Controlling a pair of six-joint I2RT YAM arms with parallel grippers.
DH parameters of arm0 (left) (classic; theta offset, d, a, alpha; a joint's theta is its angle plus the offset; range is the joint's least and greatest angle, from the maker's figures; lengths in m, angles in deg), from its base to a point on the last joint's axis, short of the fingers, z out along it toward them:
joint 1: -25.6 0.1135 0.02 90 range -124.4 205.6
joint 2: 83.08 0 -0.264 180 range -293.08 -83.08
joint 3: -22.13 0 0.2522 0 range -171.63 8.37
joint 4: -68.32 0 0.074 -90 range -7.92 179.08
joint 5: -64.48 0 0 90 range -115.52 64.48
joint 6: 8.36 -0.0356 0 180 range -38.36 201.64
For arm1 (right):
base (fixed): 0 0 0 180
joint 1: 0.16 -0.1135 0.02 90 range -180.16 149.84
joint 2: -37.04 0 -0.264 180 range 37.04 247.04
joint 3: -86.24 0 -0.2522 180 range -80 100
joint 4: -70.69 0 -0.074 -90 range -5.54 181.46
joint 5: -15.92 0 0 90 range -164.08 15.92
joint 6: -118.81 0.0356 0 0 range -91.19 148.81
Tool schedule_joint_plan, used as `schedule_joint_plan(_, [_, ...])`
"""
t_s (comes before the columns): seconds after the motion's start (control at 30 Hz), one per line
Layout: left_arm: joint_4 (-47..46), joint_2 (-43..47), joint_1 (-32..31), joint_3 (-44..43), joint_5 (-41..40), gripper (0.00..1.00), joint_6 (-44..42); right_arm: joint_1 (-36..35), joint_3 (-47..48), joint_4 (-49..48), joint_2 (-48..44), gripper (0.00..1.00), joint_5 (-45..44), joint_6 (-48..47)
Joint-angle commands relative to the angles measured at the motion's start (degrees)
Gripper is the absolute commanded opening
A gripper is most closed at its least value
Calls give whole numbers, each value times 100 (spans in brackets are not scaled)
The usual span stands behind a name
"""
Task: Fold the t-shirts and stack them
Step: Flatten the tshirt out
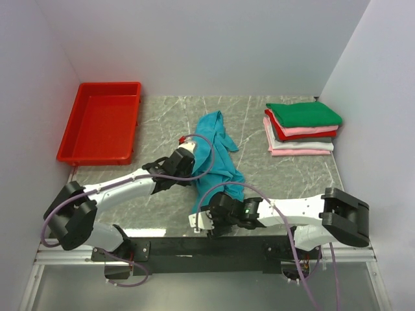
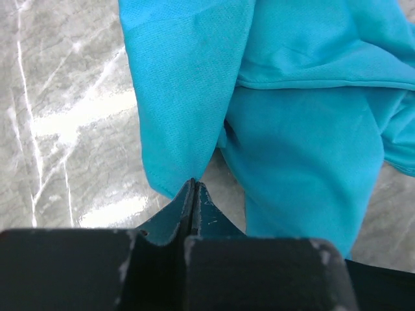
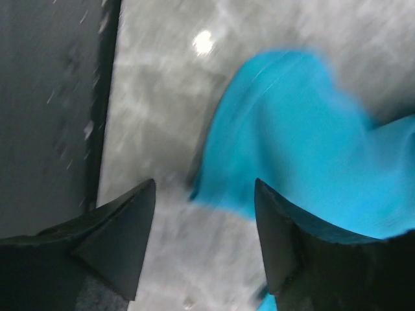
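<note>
A teal t-shirt (image 1: 217,152) lies crumpled in the middle of the table. My left gripper (image 1: 189,150) is at its left edge. In the left wrist view the gripper (image 2: 193,184) is shut, and a corner of the teal shirt (image 2: 188,97) runs into the fingertips. My right gripper (image 1: 201,221) is at the shirt's near end. In the blurred right wrist view it (image 3: 205,184) is open and empty, with a corner of the shirt (image 3: 292,142) on the table just ahead of it. Several folded t-shirts (image 1: 301,128), green on top, then red, pink and whitish, are stacked at the back right.
A red plastic tray (image 1: 100,122) stands at the back left. White walls close in the table on the left, back and right. The black base rail (image 1: 214,246) runs along the near edge, close to my right gripper.
</note>
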Motion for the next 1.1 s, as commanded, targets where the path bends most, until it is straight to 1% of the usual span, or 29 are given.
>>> schedule_joint_plan(0.0, [-89, 377, -19, 85, -8, 0, 176, -165, 223, -529, 285, 67, -650, 35])
schedule_joint_plan(0.03, [-71, 439, -10, 85, -26, 0, 176, -200, 258, -538, 338, 65, -650, 62])
schedule_joint_plan(0.13, [-27, 703, 34, 129, -52, 0, 167, -183, 337, -494, 470, 54, -755, 132])
schedule_joint_plan(0.17, [-19, 851, 86, 138, -52, 0, 159, -183, 346, -407, 470, 44, -738, 158])
schedule_joint_plan(0.23, [-18, 1027, 165, 182, -17, 0, 150, -174, 390, -310, 444, 33, -764, 211])
schedule_joint_plan(0.27, [-18, 1211, 279, 199, 26, 0, 158, -148, 399, -179, 366, 21, -756, 229])
schedule_joint_plan(0.33, [-53, 1414, 429, 304, 140, 0, 124, -61, 373, -29, 199, 11, -686, 247])
schedule_joint_plan(0.37, [-88, 1624, 612, 340, 237, 0, 115, 70, 364, 163, -54, 4, -677, 229])
schedule_joint_plan(0.4, [-106, 1730, 710, 427, 307, 0, 106, 159, 347, 270, -214, 0, -503, 186])
schedule_joint_plan(0.43, [-115, 1836, 815, 463, 378, 0, 97, 264, 364, 410, -381, 0, -422, 124])
schedule_joint_plan(0.47, [-133, 2028, 1034, 507, 439, 0, 88, 370, 390, 846, -748, 0, -309, 37])
schedule_joint_plan(0.53, [-150, 2205, 1289, 603, 694, 0, 88, 896, 591, 1550, -1336, 0, 375, -603])
schedule_joint_plan(0.57, [-159, 2371, 1491, 630, 773, 0, 106, 1150, 627, 2128, -1549, 0, 587, -832])
schedule_joint_plan(0.6, [-150, 2451, 1571, 656, 835, 0, 123, 1588, 645, 2352, -1760, 0, 728, -1174])
schedule_joint_plan(0.63, [-150, 2504, 1633, 683, 853, 0, 149, 1818, 637, 2537, -2197, 0, 869, -1316])
schedule_joint_plan(0.67, [-142, 2601, 1738, 692, 862, 1, 176, 2021, 602, 2852, -2384, 0, 835, -1535])
schedule_joint_plan(0.7, [-133, 2645, 1791, 718, 931, 0, 254, 2214, 575, 3011, -2543, 0, 774, -1616])
schedule_joint_plan(0.73, [-133, 2663, 1844, 727, 967, 0, 290, 2608, 497, 3144, -2805, 0, 661, -1678])
schedule_joint_plan(0.8, [-133, 2733, 1967, 779, 1002, 0, 404, 2988, 313, 3399, -3062, 0, 484, -1792])
schedule_joint_plan(0.83, [-141, 2794, 2011, 814, 1020, 0, 439, 3268, 242, 3435, -3315, 0, 283, -1810])
schedule_joint_plan(0.9, [-150, 2856, 2108, 858, 1055, 0, 545, 3516, 40, 3444, -3554, 0, 54, -1801])
schedule_joint_plan(0.93, [-133, 2926, 2134, 850, 1072, 0, 571, 3726, -22, 3418, -3747, 0, -234, -1793])
schedule_joint_plan(1.07, [86, 3085, 2266, 736, 985, 0, 642, 4262, -207, 3347, -4047, 0, -650, -1941])
